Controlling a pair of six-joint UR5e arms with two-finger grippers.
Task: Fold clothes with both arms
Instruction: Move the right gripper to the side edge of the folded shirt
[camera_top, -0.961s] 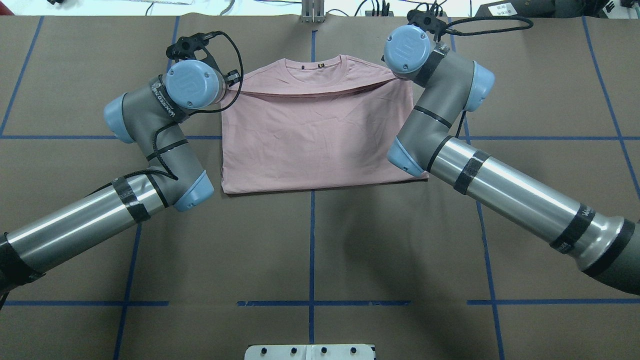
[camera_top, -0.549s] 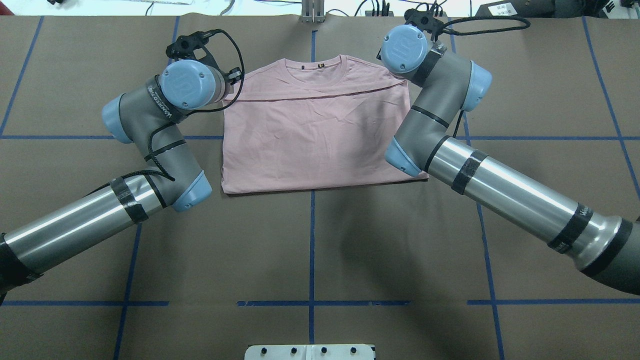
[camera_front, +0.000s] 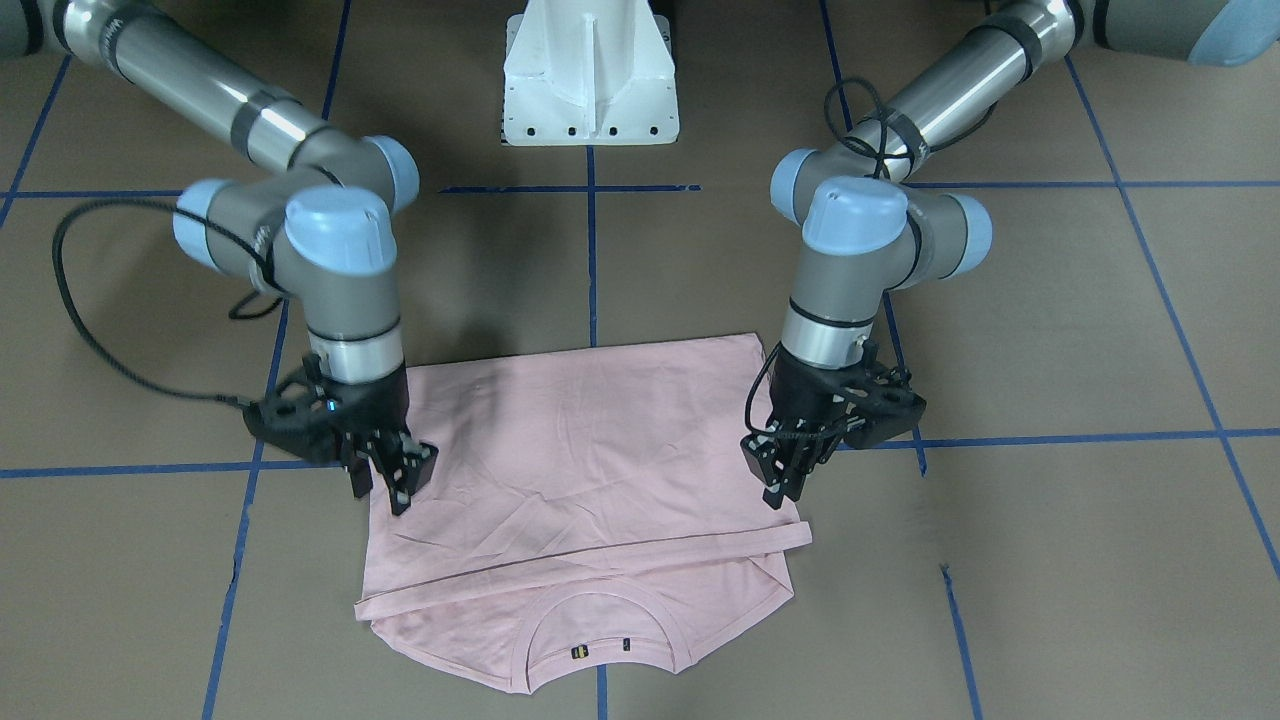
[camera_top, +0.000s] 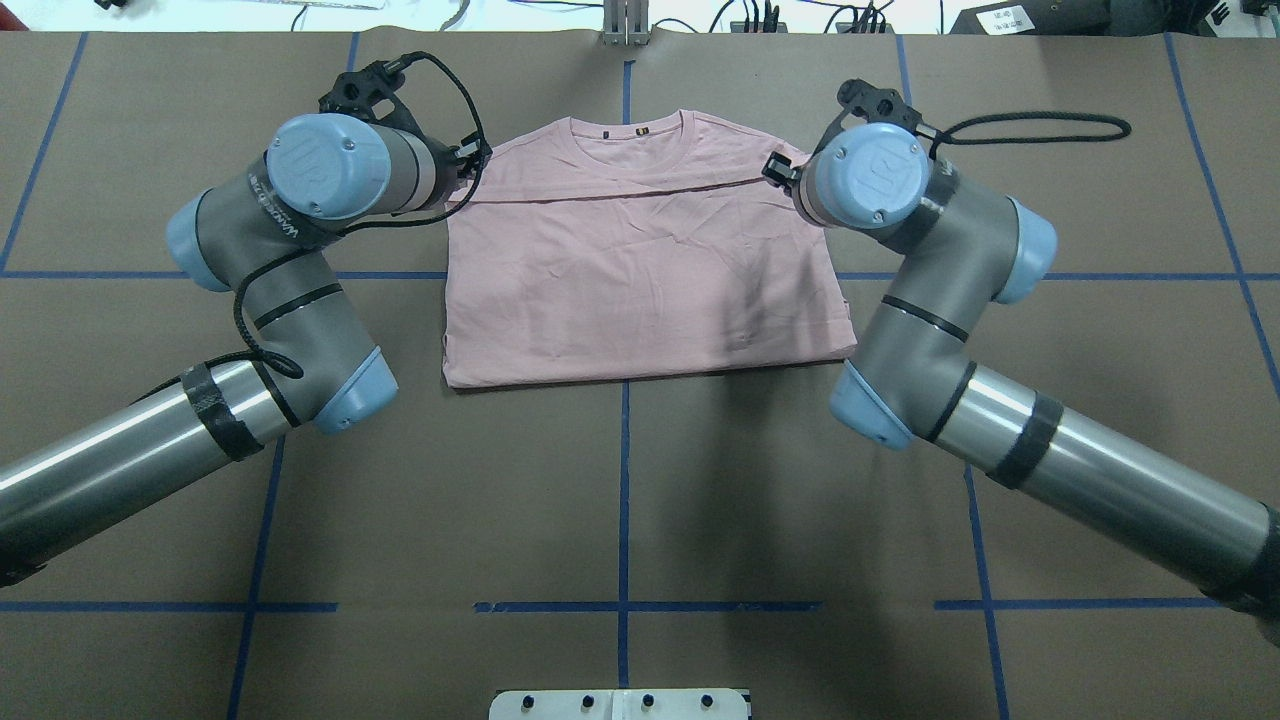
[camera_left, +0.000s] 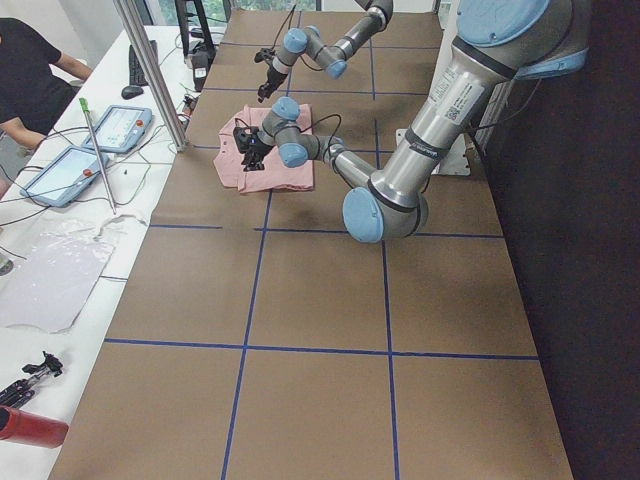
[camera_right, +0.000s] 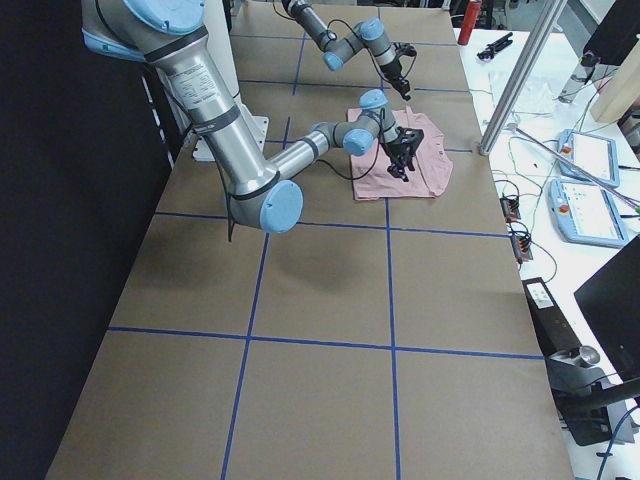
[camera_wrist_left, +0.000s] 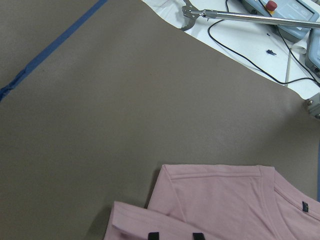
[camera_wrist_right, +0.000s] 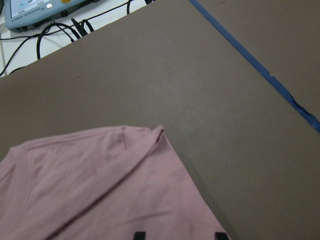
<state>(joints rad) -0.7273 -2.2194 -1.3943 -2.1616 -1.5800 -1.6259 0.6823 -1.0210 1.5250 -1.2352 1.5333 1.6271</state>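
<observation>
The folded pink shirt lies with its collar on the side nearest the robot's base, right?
No. The front-facing view shows the folded pink shirt with its collar on the side farthest from the robot's white base.

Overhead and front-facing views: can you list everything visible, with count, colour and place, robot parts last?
T-shirt: 1, pale pink, folded, plain side up, far-centre of table, collar away from robot.
Table: 1, brown with blue tape grid.
Pedestal base: 1, white, robot's edge of table.
Left arm: 1, silver-grey, light blue caps.
Right arm: 1, same colours.
Left gripper: 1, black, open, over shirt's edge.
Right gripper: 1, black, open, over opposite edge.
</observation>
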